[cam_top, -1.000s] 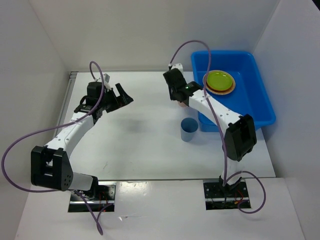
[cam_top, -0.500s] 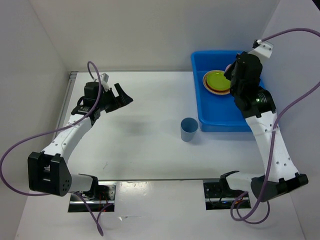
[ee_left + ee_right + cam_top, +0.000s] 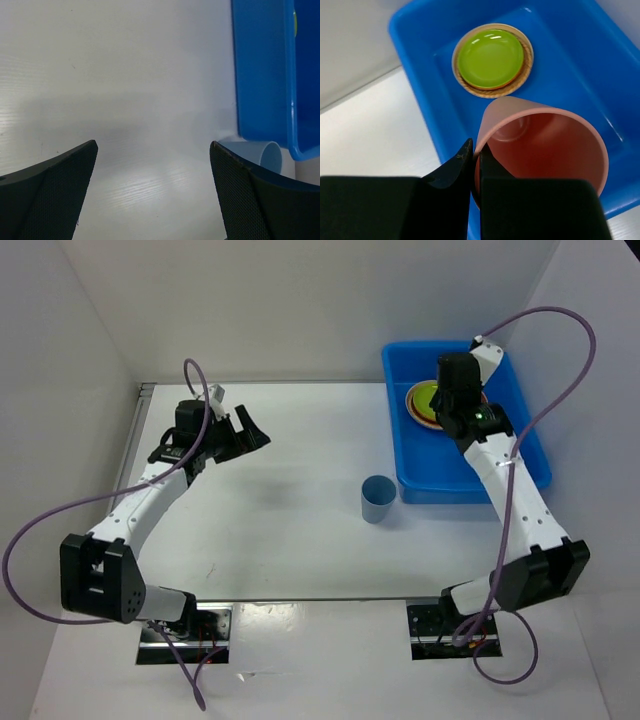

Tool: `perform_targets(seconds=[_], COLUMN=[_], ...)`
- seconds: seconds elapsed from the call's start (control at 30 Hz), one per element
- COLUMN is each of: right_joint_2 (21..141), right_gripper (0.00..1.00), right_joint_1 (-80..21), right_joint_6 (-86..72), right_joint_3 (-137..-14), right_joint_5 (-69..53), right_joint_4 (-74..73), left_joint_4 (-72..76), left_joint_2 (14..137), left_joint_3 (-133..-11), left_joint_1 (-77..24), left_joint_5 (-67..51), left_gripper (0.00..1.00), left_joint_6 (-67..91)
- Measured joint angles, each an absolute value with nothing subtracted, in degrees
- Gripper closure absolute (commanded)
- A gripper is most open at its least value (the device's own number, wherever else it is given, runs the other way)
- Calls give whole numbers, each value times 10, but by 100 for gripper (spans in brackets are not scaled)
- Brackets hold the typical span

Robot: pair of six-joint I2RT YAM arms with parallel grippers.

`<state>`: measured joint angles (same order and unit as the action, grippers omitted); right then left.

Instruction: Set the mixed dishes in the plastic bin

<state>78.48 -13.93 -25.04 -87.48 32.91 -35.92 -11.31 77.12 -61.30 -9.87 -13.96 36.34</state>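
Pinches salmon-pink cup [image 3: 545,145] by its wall in clamped right gripper [image 3: 474,150] over plastic bin [image 3: 440,458], upper right. Contains lime green plate [image 3: 490,58] on woven tray [image 3: 492,93]. Has blue cup [image 3: 378,499] outside, centre frame. Holds left gripper [image 3: 248,430] wide apart, empty.

We note two arms, left arm [image 3: 150,495] and right arm [image 3: 515,495]: white links, black boxy joint housings. Purple cable [image 3: 45,530] loops off each. Small green light [image 3: 478,416] on right arm, upper right of frame. Black base plates [image 3: 185,628] at bottom. Left gripper [image 3: 153,145]: fingers [image 3: 50,200] black, fine mesh texture.
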Motion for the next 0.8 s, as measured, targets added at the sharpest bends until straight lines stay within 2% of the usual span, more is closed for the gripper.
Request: perform_targets(seconds=[0.23, 0.8], right_joint_2=[889, 954], right_gripper=[100, 100], right_joint_1=[-123, -120], right_joint_6=[-250, -262], right_joint_3=[-874, -785], right_joint_5=[348, 256], right_joint_4=[-361, -357], left_joint_4=[-105, -89], left_joint_2=[830, 829], left_joint_3=[-612, -611], left_joint_1=[-95, -95], left_joint_5=[-147, -164], left_gripper=[1, 1], left_joint_6=[362, 360])
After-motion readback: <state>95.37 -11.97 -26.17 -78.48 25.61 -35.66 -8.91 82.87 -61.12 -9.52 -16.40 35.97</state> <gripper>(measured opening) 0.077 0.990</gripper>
